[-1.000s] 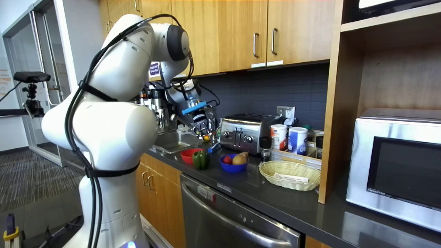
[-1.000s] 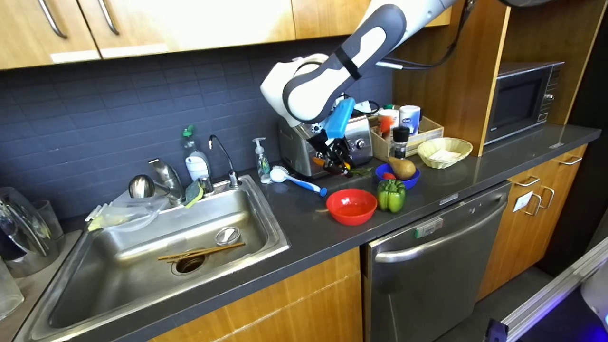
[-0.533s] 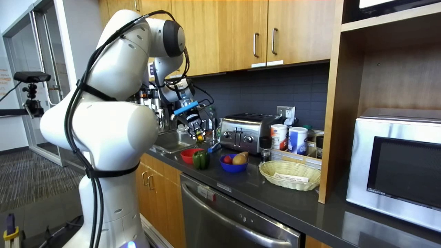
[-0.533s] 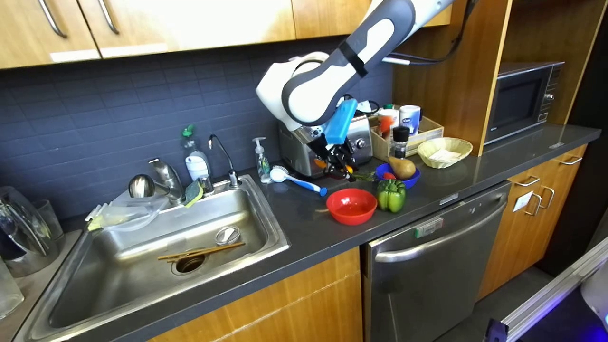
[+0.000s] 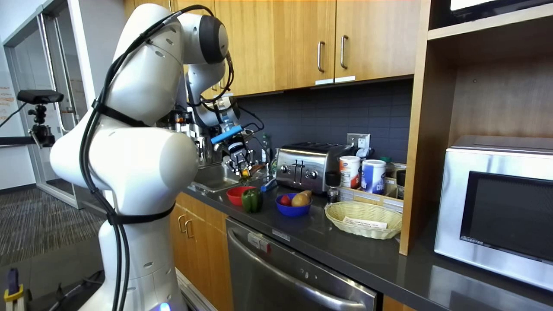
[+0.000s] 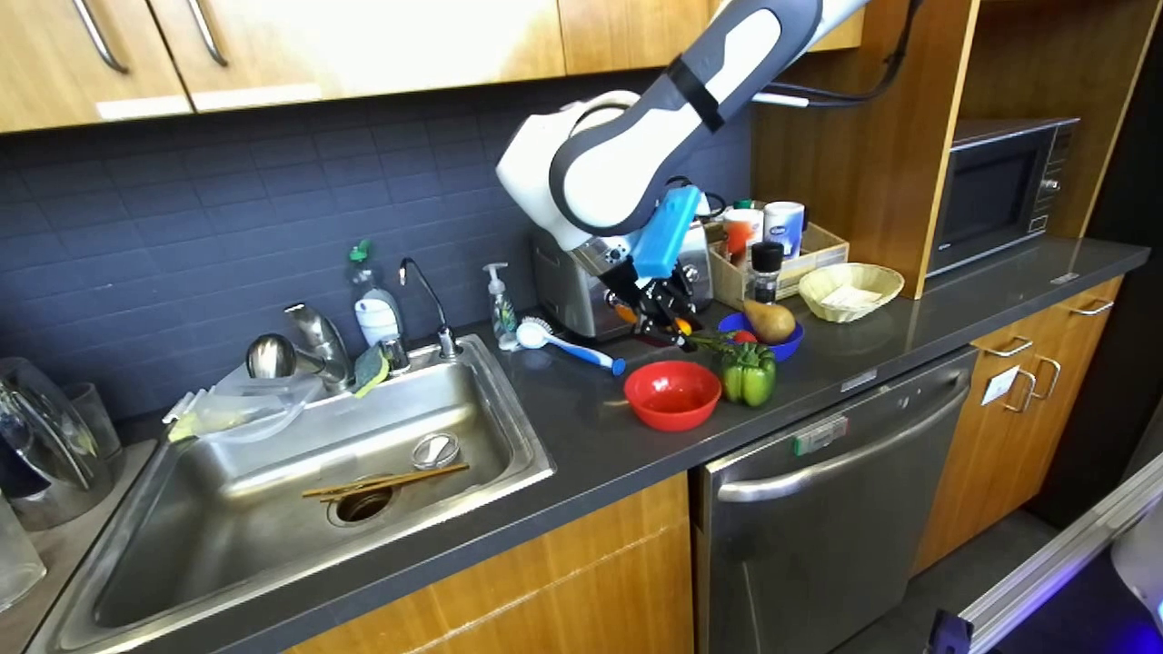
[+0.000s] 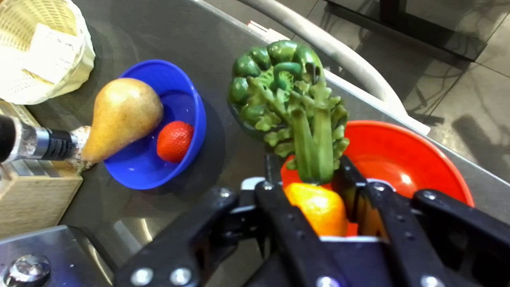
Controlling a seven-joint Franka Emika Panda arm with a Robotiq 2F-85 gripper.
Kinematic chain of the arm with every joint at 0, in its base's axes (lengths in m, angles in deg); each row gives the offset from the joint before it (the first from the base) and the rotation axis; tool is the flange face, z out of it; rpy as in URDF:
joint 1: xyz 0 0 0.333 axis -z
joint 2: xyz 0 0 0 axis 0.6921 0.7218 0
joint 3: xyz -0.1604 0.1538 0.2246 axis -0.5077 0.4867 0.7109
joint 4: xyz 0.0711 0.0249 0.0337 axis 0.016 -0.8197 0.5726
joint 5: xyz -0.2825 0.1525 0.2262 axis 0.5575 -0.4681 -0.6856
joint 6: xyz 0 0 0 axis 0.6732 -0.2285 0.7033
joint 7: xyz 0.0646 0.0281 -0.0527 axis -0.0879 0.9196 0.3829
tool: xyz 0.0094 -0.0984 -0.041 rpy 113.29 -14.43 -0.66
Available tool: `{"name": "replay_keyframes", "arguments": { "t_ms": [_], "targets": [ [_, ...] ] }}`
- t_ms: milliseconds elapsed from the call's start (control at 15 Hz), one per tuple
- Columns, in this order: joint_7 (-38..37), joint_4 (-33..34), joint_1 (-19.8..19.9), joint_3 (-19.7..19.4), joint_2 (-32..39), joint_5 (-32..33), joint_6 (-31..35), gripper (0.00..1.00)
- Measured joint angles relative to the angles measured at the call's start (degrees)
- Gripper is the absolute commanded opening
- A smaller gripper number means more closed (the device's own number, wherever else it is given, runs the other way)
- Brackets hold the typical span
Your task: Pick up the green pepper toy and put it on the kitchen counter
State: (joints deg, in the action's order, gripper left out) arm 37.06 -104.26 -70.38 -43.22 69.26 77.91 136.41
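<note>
Gripper [image 7: 310,166] is drifting closer to the green pepper toy [image 6: 748,376], but it's clutching a leafy-topped orange veggie [image 7: 316,207] lol.

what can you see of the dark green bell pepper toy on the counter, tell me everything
The glossy, dark-green, lobed bell pepper toy looks plastic, with a curved green stem on top. It stands upright on the smooth near-black countertop, near the front edge and beside the round red plastic-looking bowl; whether they touch is unclear. In the wrist view, the orange toy with a green leafy top, held in the black jointed gripper, hides part of it; contact between them cannot be told.
</note>
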Motion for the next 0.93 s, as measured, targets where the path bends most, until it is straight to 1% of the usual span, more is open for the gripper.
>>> {"name": "replay_keyframes", "arguments": {
  "t_ms": [533,933],
  "targets": [
    [-1.7,-5.4,0.8,0.1,-0.4,-1.5,0.2,0.13],
    [-2.0,-6.3,0.3,1.4,-0.4,-1.5,0.2,0.13]
  ]
}}
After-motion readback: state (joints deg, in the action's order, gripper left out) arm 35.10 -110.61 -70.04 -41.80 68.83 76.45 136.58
